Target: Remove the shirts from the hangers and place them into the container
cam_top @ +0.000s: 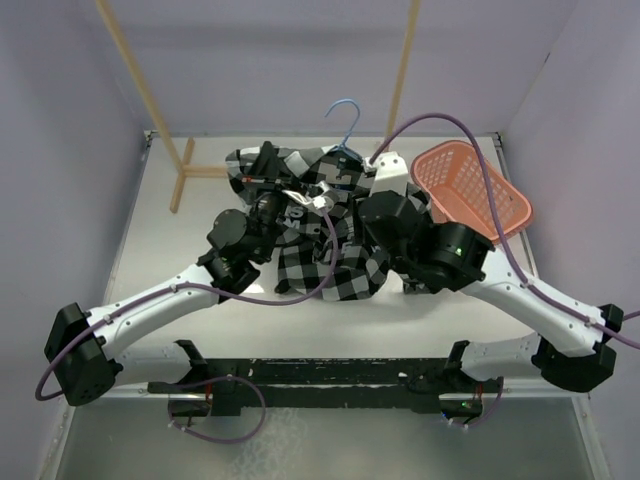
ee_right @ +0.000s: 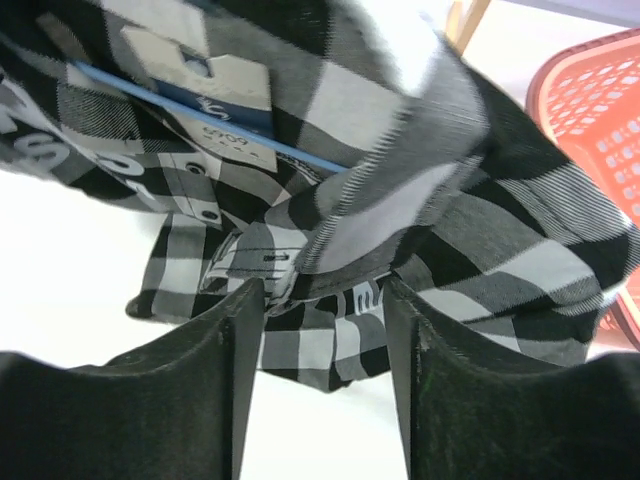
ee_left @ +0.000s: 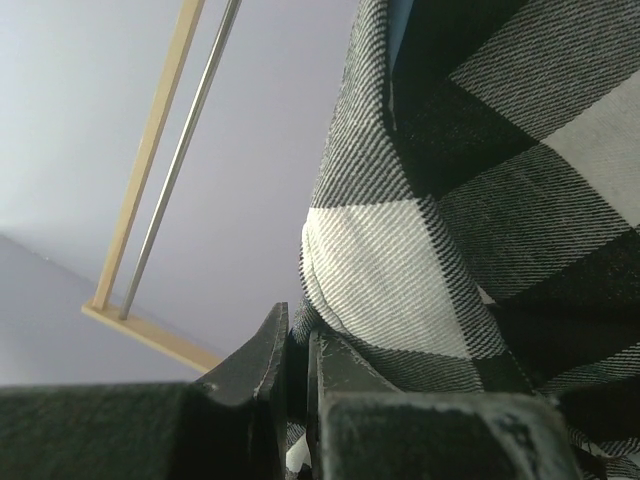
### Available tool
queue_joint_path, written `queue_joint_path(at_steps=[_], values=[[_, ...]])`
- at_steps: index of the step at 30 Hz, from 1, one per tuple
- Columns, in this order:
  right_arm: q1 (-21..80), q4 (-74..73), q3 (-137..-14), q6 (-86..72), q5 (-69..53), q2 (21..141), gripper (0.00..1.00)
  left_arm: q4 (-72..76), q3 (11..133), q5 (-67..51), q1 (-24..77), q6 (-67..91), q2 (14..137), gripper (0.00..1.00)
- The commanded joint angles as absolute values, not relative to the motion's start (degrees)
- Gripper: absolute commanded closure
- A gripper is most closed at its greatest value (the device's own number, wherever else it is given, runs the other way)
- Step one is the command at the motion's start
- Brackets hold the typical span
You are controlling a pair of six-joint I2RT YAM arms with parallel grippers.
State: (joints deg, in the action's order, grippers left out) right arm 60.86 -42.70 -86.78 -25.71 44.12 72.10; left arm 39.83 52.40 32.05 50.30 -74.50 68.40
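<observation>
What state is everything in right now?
shirt: held up above the table, hanger threaded through it.
hanger: off the rack, hook poking out of the shirt.
basket: upright, no cloth inside.
left tool: shut on shirt.
right tool: open, shirt fold in the gap.

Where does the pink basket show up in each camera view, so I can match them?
Top external: the pink basket sits right of centre, just right of the checked shirt.
Left wrist: not in it; only the shirt and rack show.
Right wrist: at the right edge, behind the shirt.
Shared landmark: the checked shirt, seen in all three.
</observation>
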Motion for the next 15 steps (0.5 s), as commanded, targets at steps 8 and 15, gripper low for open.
queue_joint_path(at_steps=[8, 15], values=[[60.97, -27.98, -78.53, -26.9, 48.86, 62.76, 0.41, 43.13, 54.79, 32.63, 50.68, -68.97, 64.42, 1.0], [60.99, -24.27, -78.58, -26.44, 45.59, 64.55, 0.4, 42.76, 54.97, 32.62, 51.04, -67.99, 64.25, 1.0]])
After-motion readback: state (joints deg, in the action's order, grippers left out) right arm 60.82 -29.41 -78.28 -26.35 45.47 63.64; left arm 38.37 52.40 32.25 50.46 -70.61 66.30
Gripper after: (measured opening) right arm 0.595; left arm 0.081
